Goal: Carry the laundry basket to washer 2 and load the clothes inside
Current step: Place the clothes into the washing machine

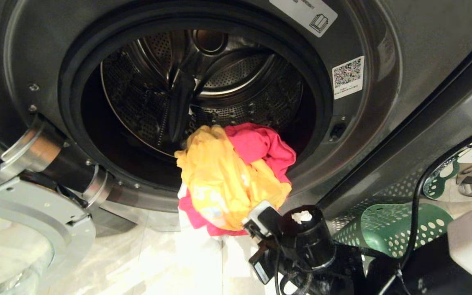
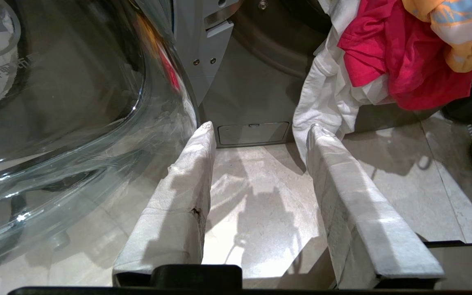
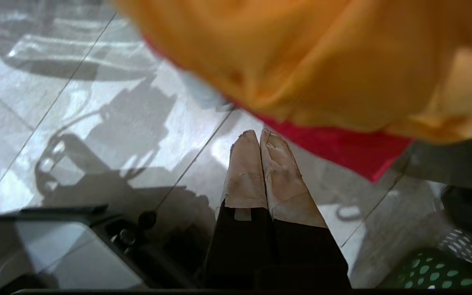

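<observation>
Hanging limp over the lip of the washer (image 1: 363,135), half out above my clenched, empty right gripper (image 3: 259,137), the clothes (image 1: 232,176) look light, soft and slippery, so I judge a bunched fold safest to pinch, while my left gripper (image 2: 258,131) idles half-open.

Looks like a laundry room or laundromat, judging by a dark grey front-loading washer (image 1: 383,135) with perforated steel drum (image 1: 219,90), QR-code sticker (image 1: 347,76) on its front, swung-open glass door (image 1: 10,241), and glossy pale floor tiles (image 2: 260,213).
</observation>
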Controlling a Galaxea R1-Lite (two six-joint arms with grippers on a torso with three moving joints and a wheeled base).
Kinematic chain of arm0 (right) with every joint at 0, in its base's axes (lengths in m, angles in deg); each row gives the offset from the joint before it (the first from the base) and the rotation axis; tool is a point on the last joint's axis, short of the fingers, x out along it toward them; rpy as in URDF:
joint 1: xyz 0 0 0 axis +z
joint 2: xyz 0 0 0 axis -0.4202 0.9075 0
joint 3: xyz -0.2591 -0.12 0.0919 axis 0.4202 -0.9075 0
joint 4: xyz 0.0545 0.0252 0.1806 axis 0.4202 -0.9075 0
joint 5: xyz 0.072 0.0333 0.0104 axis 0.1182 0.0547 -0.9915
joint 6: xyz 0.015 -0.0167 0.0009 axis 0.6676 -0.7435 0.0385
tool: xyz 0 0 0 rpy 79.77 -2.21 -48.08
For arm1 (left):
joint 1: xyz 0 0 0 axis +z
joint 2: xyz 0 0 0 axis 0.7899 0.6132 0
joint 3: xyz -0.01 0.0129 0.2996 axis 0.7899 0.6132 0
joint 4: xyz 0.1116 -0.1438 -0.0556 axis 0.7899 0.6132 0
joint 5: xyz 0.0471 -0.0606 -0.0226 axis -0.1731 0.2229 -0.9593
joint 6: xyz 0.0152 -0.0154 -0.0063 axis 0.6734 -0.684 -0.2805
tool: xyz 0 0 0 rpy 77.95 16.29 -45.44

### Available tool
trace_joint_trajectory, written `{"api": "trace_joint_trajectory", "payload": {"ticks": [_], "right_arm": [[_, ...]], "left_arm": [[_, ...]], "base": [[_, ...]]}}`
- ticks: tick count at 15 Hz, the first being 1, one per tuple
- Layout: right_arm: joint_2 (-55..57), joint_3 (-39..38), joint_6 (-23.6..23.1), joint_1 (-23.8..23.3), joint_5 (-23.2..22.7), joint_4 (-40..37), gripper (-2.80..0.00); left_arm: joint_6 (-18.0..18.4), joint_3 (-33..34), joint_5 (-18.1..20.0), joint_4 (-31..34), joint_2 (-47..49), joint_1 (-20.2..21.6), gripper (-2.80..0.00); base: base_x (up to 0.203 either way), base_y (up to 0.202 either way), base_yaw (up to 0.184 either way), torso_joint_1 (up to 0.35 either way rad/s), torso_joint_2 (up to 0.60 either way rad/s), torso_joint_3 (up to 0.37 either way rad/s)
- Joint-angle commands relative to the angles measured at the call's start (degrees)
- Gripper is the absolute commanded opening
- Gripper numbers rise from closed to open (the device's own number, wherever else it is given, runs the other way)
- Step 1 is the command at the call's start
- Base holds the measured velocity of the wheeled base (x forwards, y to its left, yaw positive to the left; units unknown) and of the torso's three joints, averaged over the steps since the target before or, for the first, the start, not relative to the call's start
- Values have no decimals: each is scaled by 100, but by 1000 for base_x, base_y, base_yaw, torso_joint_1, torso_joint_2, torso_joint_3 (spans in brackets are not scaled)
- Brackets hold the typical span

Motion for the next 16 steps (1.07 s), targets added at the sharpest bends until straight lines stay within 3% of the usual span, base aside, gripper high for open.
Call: {"api": "trace_joint_trajectory", "payload": {"ticks": [1,5,12,16], "right_arm": [[382,373,-23,-222,18,32,-280],[947,1466,-217,-650,54,18,-280],[1402,3481,-527,-792,83,-236,-280],[1436,4094,-901,-992,95,-254,-280]], "left_arm": [[2,44,5,-5,7,1,-280],[11,44,5,13,7,1,-280],[29,44,14,4,7,1,-280],[27,44,14,4,7,1,-280]], "base": [[0,0,0,0,0,0],[0,0,0,0,0,0],[0,0,0,0,0,0],[0,0,0,0,0,0]]}}
